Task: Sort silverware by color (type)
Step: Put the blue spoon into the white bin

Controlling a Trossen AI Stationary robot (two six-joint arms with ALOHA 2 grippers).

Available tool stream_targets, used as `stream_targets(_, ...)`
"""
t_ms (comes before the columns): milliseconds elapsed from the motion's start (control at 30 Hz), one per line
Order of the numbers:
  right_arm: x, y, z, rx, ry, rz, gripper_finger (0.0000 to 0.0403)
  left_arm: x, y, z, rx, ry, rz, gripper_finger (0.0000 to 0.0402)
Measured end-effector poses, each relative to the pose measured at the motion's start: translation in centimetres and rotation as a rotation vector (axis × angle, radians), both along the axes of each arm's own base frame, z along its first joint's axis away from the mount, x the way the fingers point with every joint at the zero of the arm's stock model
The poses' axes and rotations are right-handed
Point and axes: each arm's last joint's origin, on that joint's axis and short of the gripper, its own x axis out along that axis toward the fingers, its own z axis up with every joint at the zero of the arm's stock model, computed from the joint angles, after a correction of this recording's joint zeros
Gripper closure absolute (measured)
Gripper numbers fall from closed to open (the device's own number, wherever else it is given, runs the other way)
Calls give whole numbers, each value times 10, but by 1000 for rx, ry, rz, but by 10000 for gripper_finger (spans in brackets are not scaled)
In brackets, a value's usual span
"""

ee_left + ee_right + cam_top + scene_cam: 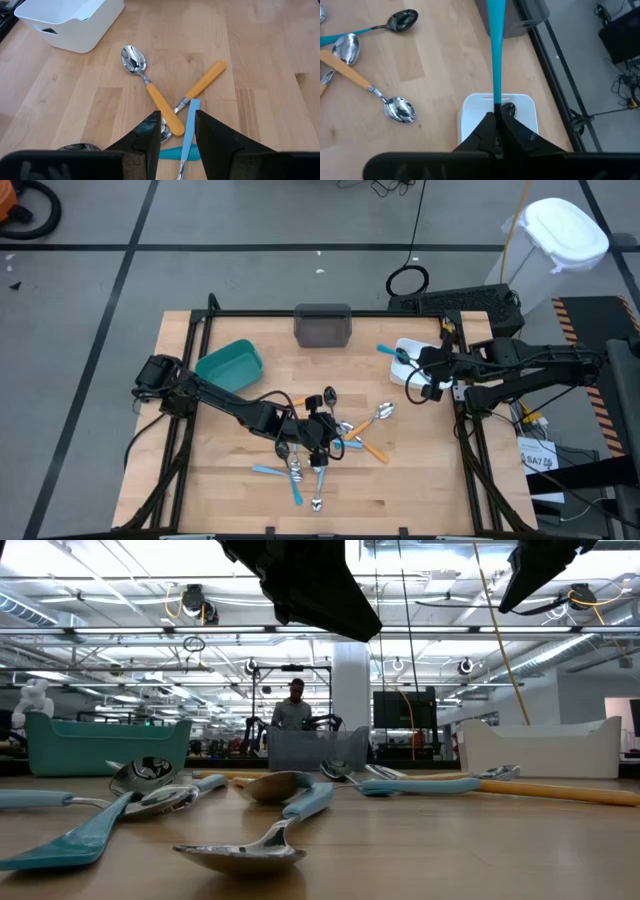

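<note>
A pile of silverware (pixel 330 435), spoons and forks with blue, orange or bare metal handles, lies on the middle of the wooden table. My left gripper (pixel 177 142) hangs open above it. A light-blue-handled piece (pixel 190 125) on the table shows through the gap between its fingers. To the right, my right gripper (pixel 497 116) is shut on a blue-handled utensil (pixel 496 50) above the white bin (pixel 470 115). The utensil's head is hidden between the fingers. My right gripper pinches the utensil between its two fingers at the handle's lower end (pixel 497 100). The blue handle (pixel 386 350) sticks straight out past the fingertips, along the fingers. The fingers slant down from the table's right side. The utensil is lifted clear over the white bin.
A teal bin (pixel 230 365) stands at the far left and a grey bin (pixel 323 327) at the far middle. An orange-handled spoon (pixel 150 90) and an orange handle (pixel 205 82) lie just beyond my left gripper. Bare wood lies near the front corners.
</note>
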Motion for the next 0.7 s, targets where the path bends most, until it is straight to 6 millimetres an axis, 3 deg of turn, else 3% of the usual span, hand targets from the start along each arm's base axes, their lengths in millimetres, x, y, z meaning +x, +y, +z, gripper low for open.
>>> stream_targets(200, -2, -2, -3, -27, 0, -72, 395, 0, 0, 0, 0, 0, 0, 282)
stream_targets(700, -3, -2, -43, -34, 101, -138, 395, 5, 4, 4, 0, -53, 1, 282)
